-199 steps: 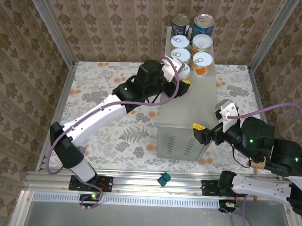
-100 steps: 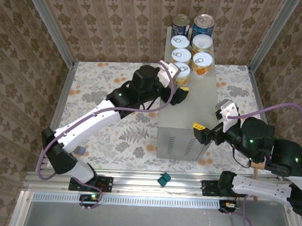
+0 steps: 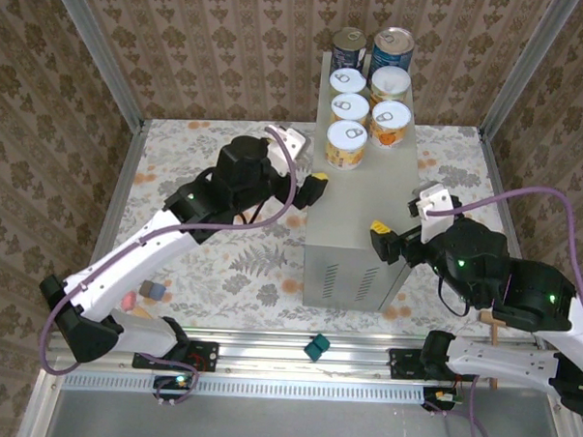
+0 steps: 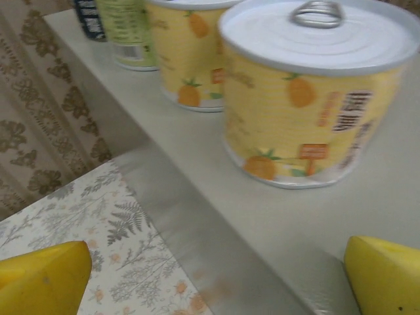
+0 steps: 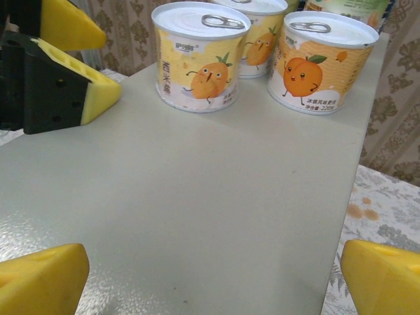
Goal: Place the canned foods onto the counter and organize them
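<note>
Seven canned foods stand upright in two rows along the far half of the grey desk, two blue-labelled tins at the back, five white-lidded ones ahead of them. The front pineapple tin sits near the desk's left edge. Just off that edge the left tool hovers above the floral floor, its yellow-tipped fingers spread wide and empty. At the desk's near right corner the right tool faces the tins, equally wide, gripping nothing.
</note>
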### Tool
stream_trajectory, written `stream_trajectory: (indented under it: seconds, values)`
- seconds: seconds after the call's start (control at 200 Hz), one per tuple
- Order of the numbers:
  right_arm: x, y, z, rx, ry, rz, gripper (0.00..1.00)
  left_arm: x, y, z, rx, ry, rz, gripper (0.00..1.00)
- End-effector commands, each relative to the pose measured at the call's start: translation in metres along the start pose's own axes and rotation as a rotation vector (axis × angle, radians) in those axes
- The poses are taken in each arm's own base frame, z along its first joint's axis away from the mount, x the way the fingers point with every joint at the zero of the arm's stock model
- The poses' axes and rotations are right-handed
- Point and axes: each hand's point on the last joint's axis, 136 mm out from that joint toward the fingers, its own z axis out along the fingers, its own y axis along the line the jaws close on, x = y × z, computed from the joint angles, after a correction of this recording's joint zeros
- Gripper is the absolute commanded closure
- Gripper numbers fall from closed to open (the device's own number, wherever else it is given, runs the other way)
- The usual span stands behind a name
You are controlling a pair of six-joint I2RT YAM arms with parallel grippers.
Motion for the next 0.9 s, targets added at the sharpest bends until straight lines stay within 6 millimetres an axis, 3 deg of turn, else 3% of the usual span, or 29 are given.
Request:
stream_trajectory:
  seconds: [0.0,0.335,0.895]
  values:
    - [-0.004,-0.013,-0.003,0.053,-0.005,0.048,0.0,0.003,0.018,0.001,-0.053,0.022,-0.015,0.0]
    - [0.005,-0.019,-0.004,0.065,0.018,0.08,0.0,0.005,0.045,0.024,-0.07,0.041,-0.05,0.0]
    - [0.015,-0.023,-0.006,0.071,0.03,0.099,0.0,0.001,0.045,0.056,-0.011,0.061,-0.059,0.0]
